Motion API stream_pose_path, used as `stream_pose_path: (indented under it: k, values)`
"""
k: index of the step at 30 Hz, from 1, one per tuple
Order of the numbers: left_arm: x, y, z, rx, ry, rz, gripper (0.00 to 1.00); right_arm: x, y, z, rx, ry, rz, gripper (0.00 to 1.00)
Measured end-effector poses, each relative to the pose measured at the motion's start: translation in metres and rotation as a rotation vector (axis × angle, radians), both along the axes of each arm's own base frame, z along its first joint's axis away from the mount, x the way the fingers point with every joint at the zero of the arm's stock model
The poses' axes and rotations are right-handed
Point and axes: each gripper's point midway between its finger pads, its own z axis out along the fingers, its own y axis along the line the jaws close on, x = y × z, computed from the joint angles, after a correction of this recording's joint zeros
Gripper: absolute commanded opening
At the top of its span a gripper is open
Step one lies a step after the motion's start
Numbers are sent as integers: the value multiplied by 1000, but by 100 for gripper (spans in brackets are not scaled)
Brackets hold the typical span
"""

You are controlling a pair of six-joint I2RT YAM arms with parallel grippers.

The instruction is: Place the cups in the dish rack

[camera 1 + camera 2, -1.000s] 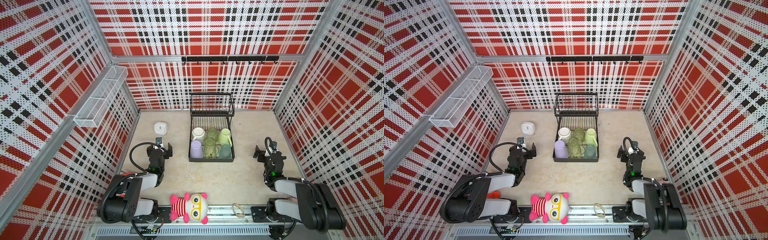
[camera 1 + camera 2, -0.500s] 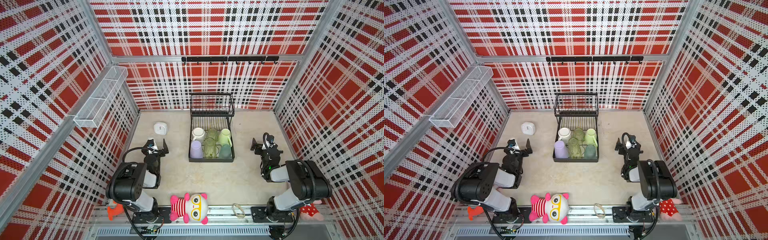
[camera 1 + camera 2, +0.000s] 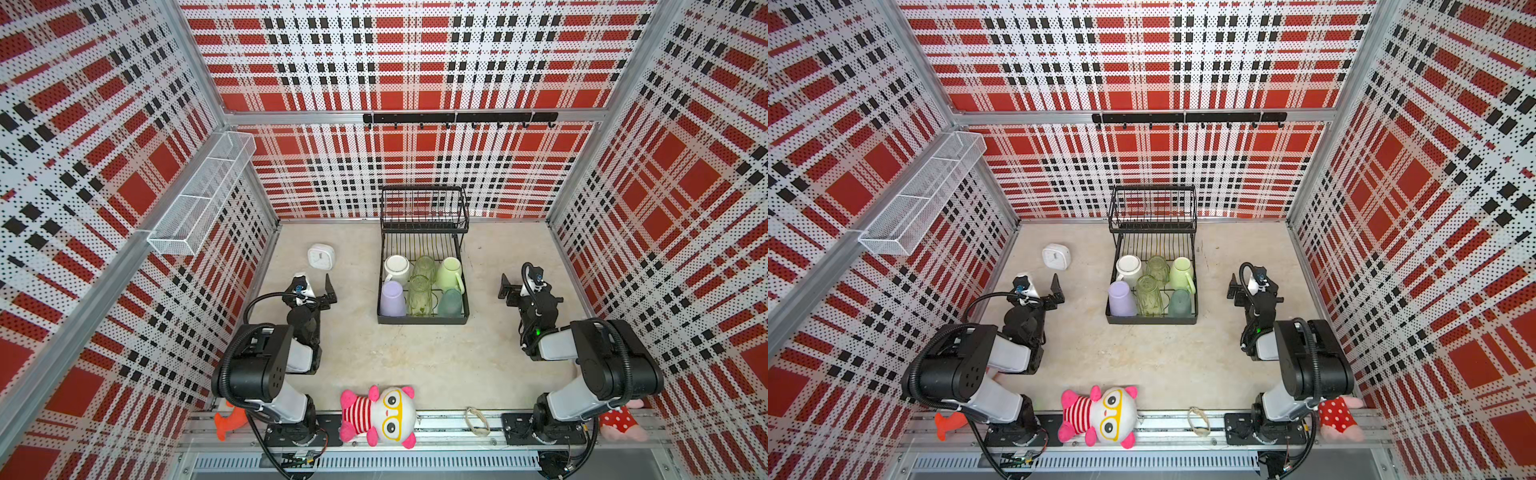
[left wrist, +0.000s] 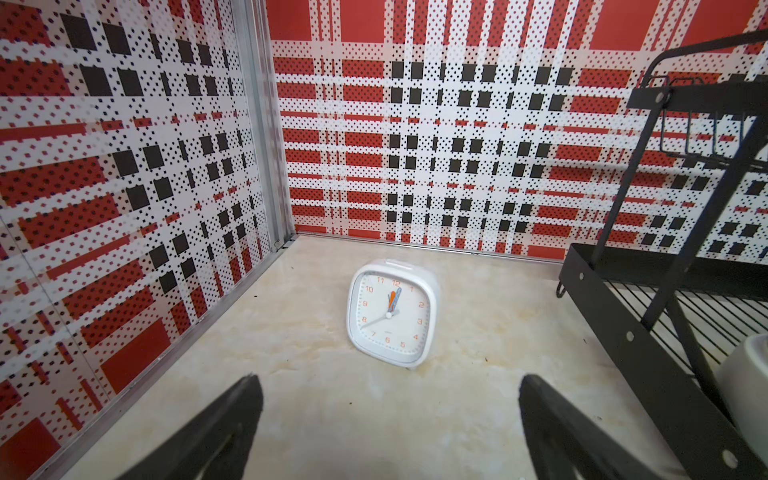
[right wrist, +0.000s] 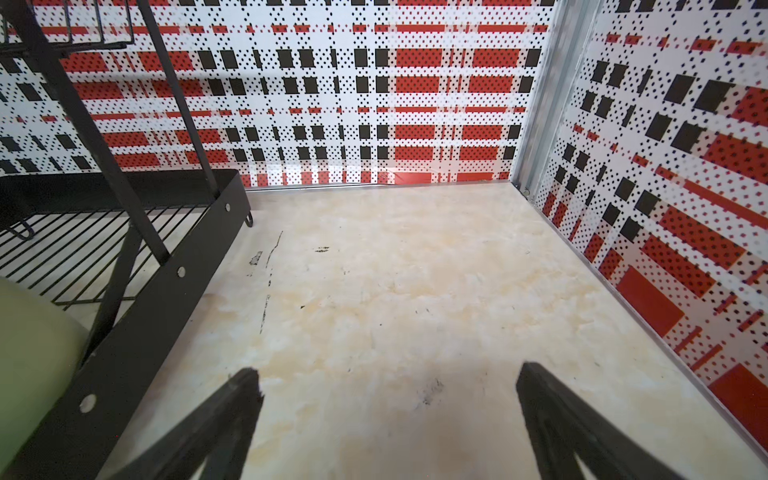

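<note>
Both arms have folded upward since a second ago. Wide open and empty, the left gripper (image 4: pixel 386 380) and right gripper (image 5: pixel 386 374) flank the dish rack (image 3: pixel 422 321), whose lower tier holds all six cups (image 3: pixel 419 291).

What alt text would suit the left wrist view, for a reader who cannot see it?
A white square clock with orange numerals sits on the beige tabletop, ahead of the left gripper, whose jaws are wide open and empty. The black dish rack stands beside it, against red plaid walls.
</note>
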Motion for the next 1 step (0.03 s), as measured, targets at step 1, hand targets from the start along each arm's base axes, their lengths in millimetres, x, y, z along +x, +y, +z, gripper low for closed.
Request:
stream_pose_path:
  k: [1]
  values:
    - [0, 0, 0, 0, 1, 0, 98, 0, 0, 0, -2, 2, 0, 100]
